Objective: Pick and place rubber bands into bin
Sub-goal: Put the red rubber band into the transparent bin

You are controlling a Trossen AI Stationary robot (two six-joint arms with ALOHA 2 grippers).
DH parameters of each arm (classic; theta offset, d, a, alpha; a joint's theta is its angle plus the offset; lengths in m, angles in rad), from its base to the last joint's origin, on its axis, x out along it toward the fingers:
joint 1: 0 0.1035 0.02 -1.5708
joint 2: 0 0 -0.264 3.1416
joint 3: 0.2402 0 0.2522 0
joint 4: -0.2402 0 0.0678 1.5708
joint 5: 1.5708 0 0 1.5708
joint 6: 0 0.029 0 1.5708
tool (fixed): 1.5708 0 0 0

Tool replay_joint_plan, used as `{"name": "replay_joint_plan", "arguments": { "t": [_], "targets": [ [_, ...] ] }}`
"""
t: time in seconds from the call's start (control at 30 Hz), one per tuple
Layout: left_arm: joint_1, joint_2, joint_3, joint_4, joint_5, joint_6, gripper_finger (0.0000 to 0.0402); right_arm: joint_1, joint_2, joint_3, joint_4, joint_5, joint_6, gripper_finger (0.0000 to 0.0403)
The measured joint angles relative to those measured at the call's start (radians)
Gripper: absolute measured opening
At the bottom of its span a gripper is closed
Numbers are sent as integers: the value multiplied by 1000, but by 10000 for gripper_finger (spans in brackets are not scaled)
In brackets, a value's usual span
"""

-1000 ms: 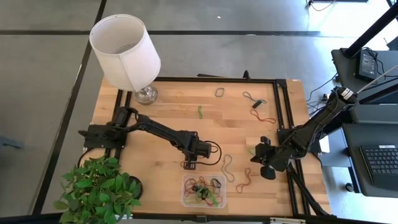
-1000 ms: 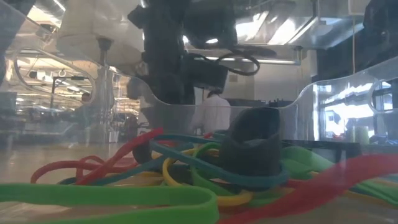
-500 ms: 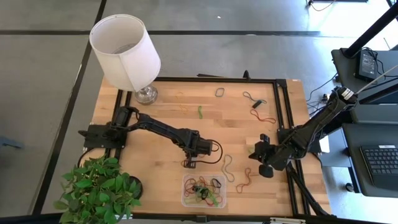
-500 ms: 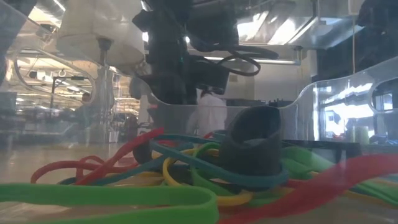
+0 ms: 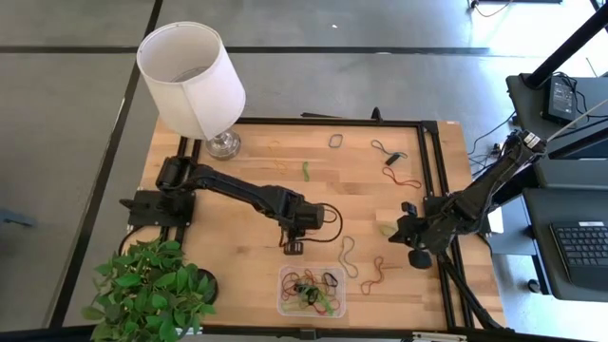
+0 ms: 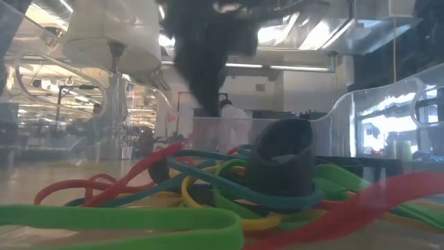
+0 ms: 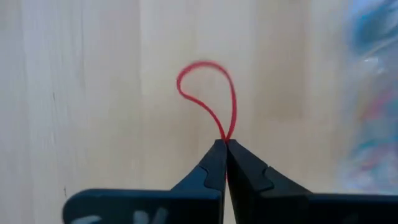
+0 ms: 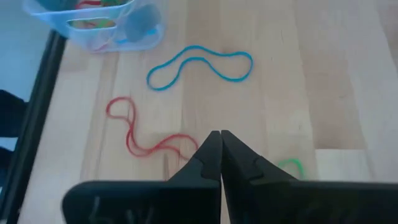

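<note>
Red rubber band (image 7: 208, 99) pinched by the left end effector (image 7: 224, 144).
Only its wrist view shows that; right end effector (image 8: 219, 134) is clamped shut, empty.

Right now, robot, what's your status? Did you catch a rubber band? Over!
Left gripper jaws shut on a red rubber band, just short of the bin. Right gripper shut, empty, over the table's right side. Nothing in the way.

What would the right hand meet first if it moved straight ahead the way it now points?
Probably the thin red rubber band lying on the wood just past the shut right hand; the blue band and the bin lie farther on. Depth is uncertain.
</note>
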Motion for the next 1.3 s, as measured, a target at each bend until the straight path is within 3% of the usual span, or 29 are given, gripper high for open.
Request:
{"name": "replay_joint_plan", "arguments": {
  "t": [0.23,0.47,0.7,0.9,1.03,1.3],
  "targets": [
    [-45,9,230,-115,-27,16,3,11,-126,0,-65,-1,-93,1],
    [-145,8,376,-113,-109,-11,3,10,-190,-9,-171,2,-116,0],
    [-256,15,402,-108,-171,-141,3,11,-338,-167,-36,-84,-61,0],
    [-307,74,401,-123,-107,-244,3,10,-439,-280,128,-95,26,0],
    [-319,126,400,-165,-52,-286,3,10,-457,-313,232,-110,26,0],
    [-319,207,399,-191,-32,-323,3,10,-456,-313,257,-111,8,0]
  ]
}}
